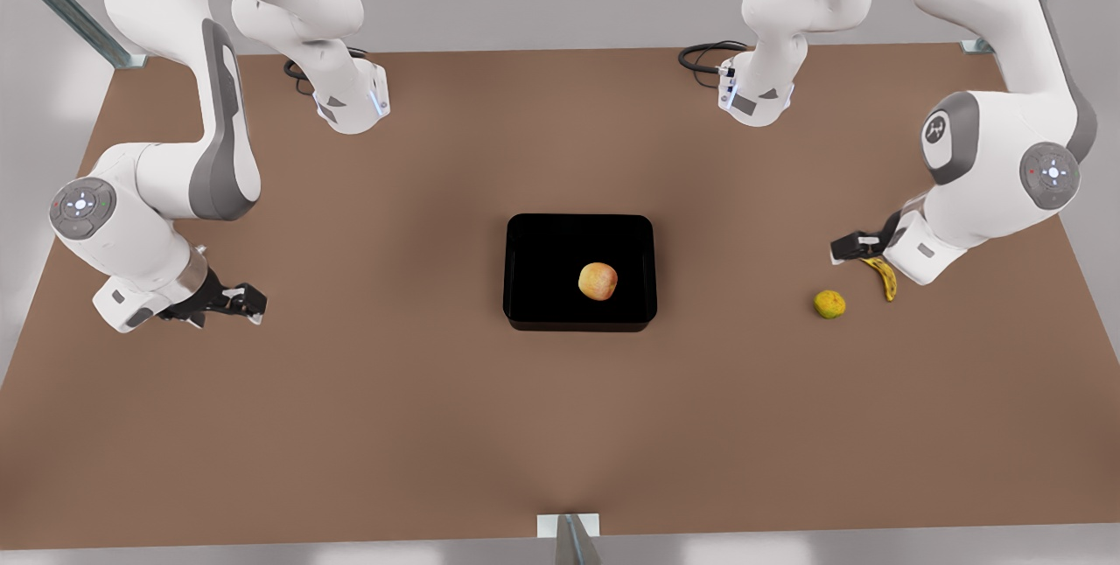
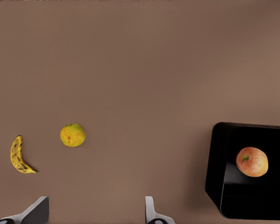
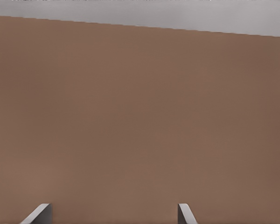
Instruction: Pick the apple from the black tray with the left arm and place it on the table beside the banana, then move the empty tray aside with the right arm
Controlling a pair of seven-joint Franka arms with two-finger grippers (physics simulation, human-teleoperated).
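Observation:
The apple (image 1: 598, 281) (image 2: 252, 161), yellow with an orange-red blush, lies inside the black tray (image 1: 542, 241) (image 2: 233, 205) at mid-table, toward the tray's side nearer the banana. The spotted banana (image 1: 884, 276) (image 2: 17, 156) rests on the brown table (image 1: 394, 425) at the front view's right. My left gripper (image 1: 849, 248) (image 2: 93, 214) hovers open beside the banana, holding nothing. My right gripper (image 1: 249, 303) (image 3: 112, 214) waits open at the front view's left, over bare table, far from the tray.
A small yellow-green round fruit (image 1: 829, 304) (image 2: 73, 135) lies between the banana and the tray, close to the banana. Grey frame posts (image 1: 573, 539) stand at the table edges. Both arm bases are at the far edge.

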